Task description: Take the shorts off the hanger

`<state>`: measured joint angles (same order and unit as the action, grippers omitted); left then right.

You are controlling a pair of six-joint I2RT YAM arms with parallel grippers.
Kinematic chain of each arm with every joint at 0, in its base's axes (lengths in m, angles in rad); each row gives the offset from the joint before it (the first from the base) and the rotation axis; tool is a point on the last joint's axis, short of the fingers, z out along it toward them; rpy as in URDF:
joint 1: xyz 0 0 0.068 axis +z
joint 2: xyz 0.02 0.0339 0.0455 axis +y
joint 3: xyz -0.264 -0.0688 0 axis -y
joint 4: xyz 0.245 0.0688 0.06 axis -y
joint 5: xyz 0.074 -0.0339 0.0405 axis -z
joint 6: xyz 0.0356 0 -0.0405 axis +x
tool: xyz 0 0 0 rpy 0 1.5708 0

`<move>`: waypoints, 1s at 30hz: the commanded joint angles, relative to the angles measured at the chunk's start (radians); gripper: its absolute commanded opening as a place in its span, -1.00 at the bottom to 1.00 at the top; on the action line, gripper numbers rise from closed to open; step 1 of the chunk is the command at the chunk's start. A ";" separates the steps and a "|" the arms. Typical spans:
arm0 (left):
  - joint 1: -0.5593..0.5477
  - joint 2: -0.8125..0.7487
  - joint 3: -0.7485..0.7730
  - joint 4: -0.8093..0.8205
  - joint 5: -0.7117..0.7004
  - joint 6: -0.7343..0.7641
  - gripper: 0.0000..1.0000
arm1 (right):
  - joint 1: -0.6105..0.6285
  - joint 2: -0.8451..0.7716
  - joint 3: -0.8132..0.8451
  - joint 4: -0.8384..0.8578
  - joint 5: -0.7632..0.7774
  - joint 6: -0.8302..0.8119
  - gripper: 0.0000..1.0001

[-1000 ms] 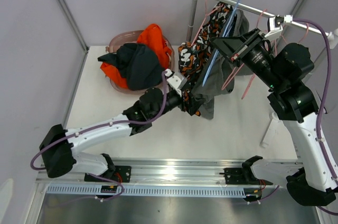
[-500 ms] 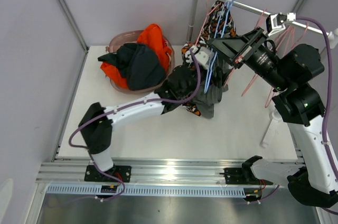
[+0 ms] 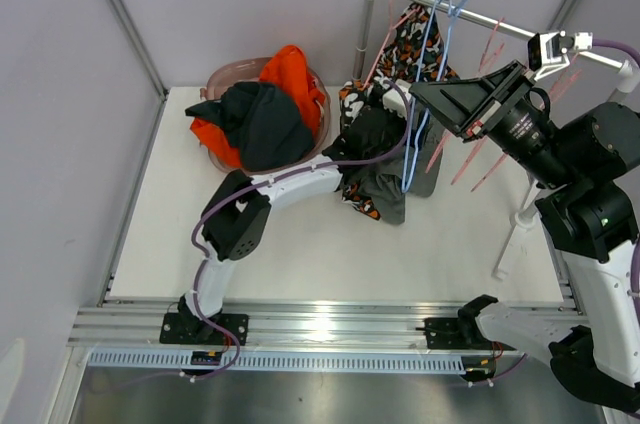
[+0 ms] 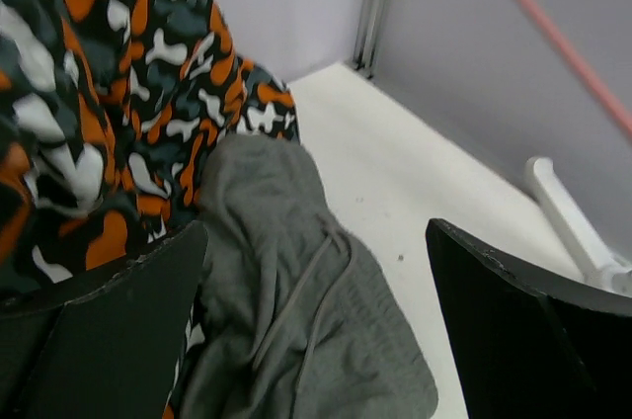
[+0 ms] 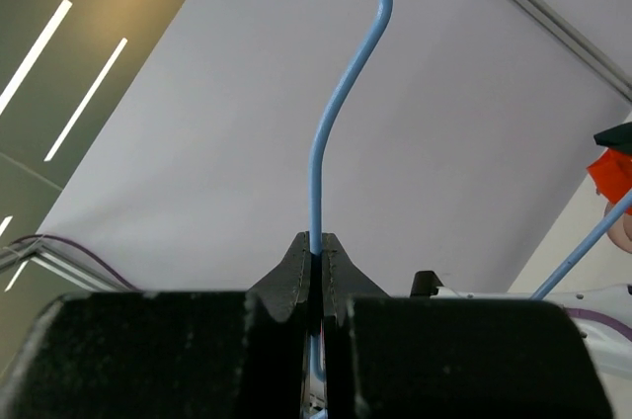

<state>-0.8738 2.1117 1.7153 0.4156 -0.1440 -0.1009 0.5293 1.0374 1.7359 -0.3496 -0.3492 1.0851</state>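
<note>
My right gripper (image 3: 418, 93) is shut on the wire of a blue hanger (image 3: 443, 39) and holds it up beside the rack; in the right wrist view the pads (image 5: 316, 271) pinch the blue hanger (image 5: 322, 152). The orange-black-white-grey patterned shorts (image 3: 408, 36) hang by the rail and trail down onto the table. The grey shorts (image 3: 388, 192) lie slumped below them. My left gripper (image 3: 372, 136) is open over this heap. In the left wrist view the grey shorts (image 4: 296, 320) lie between its wide-open jaws, with the patterned shorts (image 4: 99, 93) to the left.
A pink basket (image 3: 225, 74) at the back left holds orange shorts (image 3: 293, 69) and dark charcoal shorts (image 3: 255, 124). The white rack has a post (image 3: 364, 34) and a rail (image 3: 490, 19) with pink hangers (image 3: 488, 154). The rack's foot (image 4: 573, 226) shows on the table.
My left arm swung right to the heap under the rack. My right gripper lifted the blue hanger up and right. The shorts sagged lower onto the table.
</note>
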 commanded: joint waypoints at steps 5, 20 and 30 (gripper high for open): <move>-0.007 0.034 -0.088 0.011 -0.019 -0.072 0.98 | 0.005 0.015 -0.009 -0.019 -0.007 -0.076 -1.00; 0.009 0.274 0.182 -0.354 0.063 -0.247 0.77 | 0.005 -0.022 -0.053 -0.061 0.044 -0.129 -1.00; -0.019 0.078 -0.066 -0.371 0.118 -0.323 -1.00 | 0.001 -0.059 -0.099 -0.058 0.062 -0.129 -1.00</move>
<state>-0.8700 2.3516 1.7370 0.0639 -0.0544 -0.3943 0.5293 1.0027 1.6402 -0.4377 -0.3027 0.9710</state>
